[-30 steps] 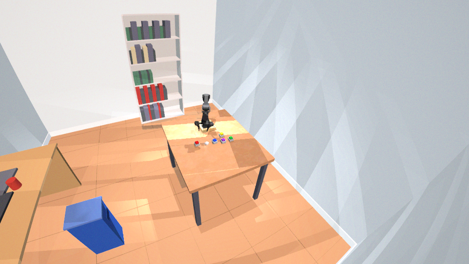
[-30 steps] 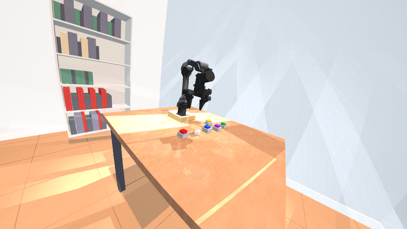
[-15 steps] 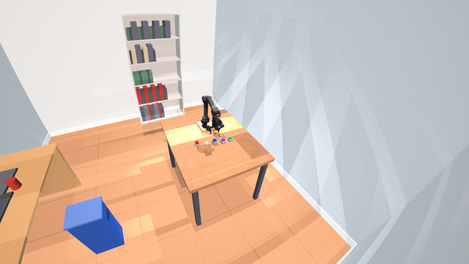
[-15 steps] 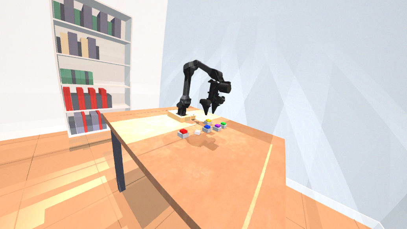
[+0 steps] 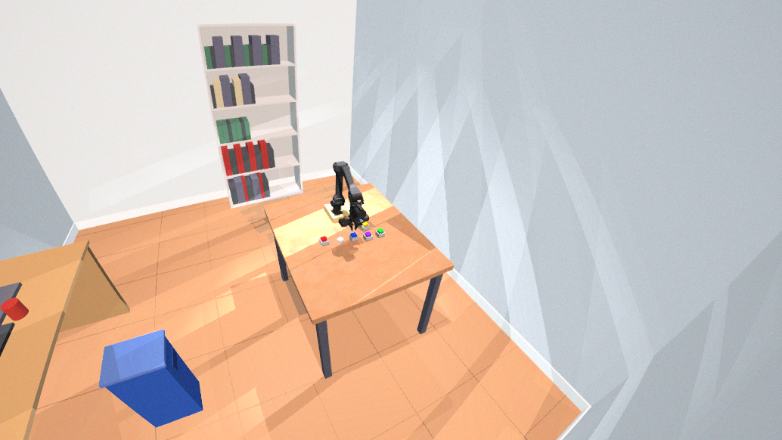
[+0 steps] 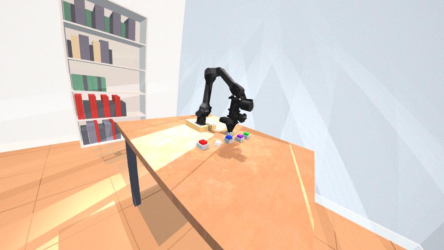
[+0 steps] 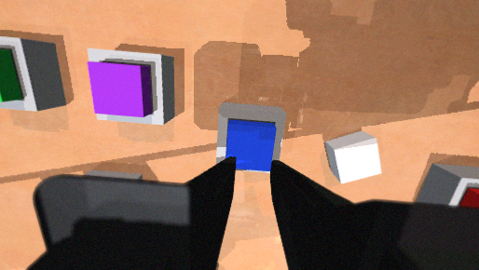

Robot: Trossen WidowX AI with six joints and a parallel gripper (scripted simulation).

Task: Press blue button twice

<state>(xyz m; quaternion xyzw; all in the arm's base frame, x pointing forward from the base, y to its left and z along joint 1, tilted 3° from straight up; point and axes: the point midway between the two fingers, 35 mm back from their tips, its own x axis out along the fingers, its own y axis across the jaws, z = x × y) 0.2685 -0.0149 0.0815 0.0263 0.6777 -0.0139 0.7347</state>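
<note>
The blue button (image 5: 353,235) (image 6: 228,137) (image 7: 249,145) sits in a grey-white housing on the table, its cap standing up. My gripper (image 5: 353,228) (image 6: 229,133) (image 7: 253,166) points down, a little above the blue button and slightly toward the arm's base from its middle. In the wrist view the two fingertips overlap the near edge of the blue cap, with a narrow gap between them. Nothing is held. I cannot tell whether the tips touch the cap, but the top and exterior views suggest they stand above it.
A purple button (image 5: 367,234) (image 6: 239,136) (image 7: 116,88) and a green button (image 5: 380,230) (image 6: 246,133) (image 7: 8,76) stand on one side. A white block (image 5: 340,239) (image 6: 217,143) (image 7: 357,161) and a red button (image 5: 324,238) (image 6: 202,142) stand on the other. A yellow button (image 5: 364,224) is nearer the base.
</note>
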